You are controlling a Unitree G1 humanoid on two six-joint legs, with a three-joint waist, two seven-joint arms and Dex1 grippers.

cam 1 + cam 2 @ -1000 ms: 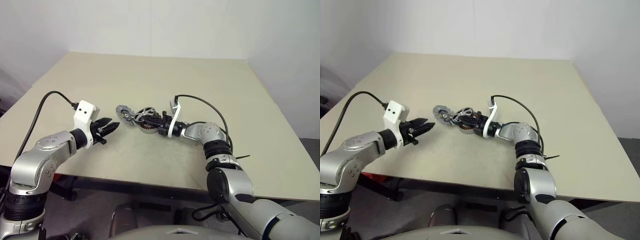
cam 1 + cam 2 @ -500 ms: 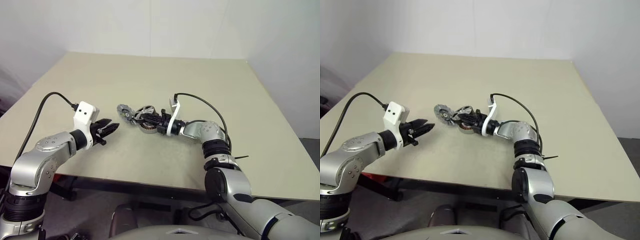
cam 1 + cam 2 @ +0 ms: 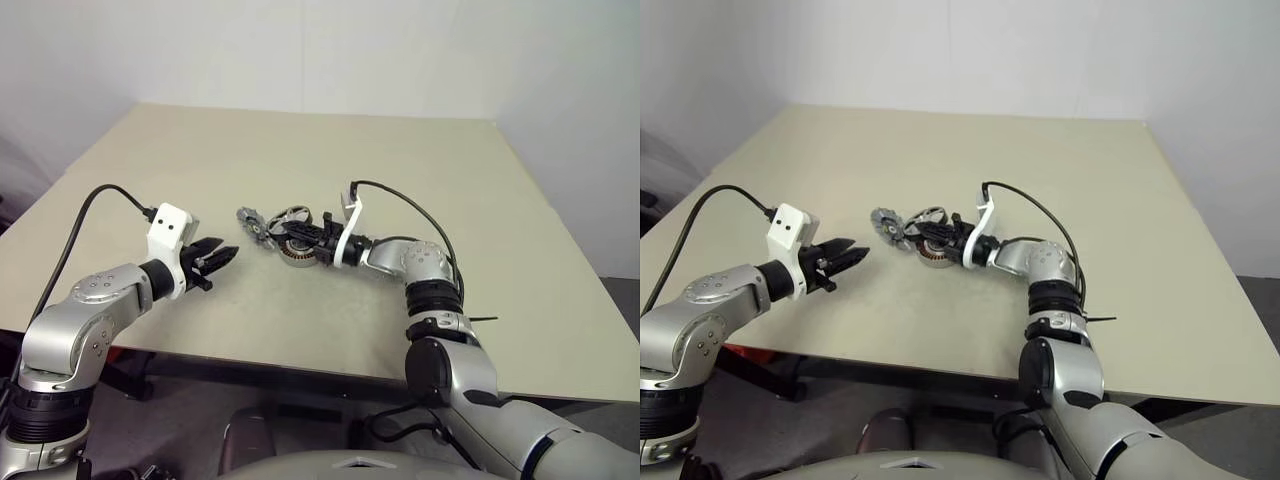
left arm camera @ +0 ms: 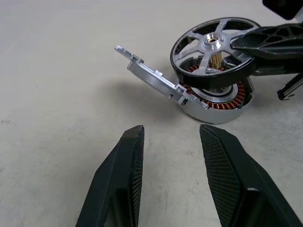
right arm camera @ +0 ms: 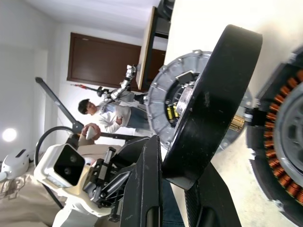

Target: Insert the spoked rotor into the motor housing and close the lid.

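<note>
My right gripper is shut on the black rim of the spoked rotor. It holds the rotor tilted just above the motor housing, whose copper windings show underneath. The housing sits on the table near its middle. The lid, a silvery notched disc, leans tilted against the housing on the side facing my left gripper. My left gripper hovers low over the table a short way to the left of these parts. It points at them, open, with nothing between its fingers. In the right wrist view the rotor is clamped between the fingers.
The beige table stretches bare beyond and to the right of the parts. Its front edge runs close below both arms. A black cable arches over my right wrist. A person stands in the background of the right wrist view.
My right gripper has risen slightly, and the rotor stays gripped over the housing. The left arm has not moved.
</note>
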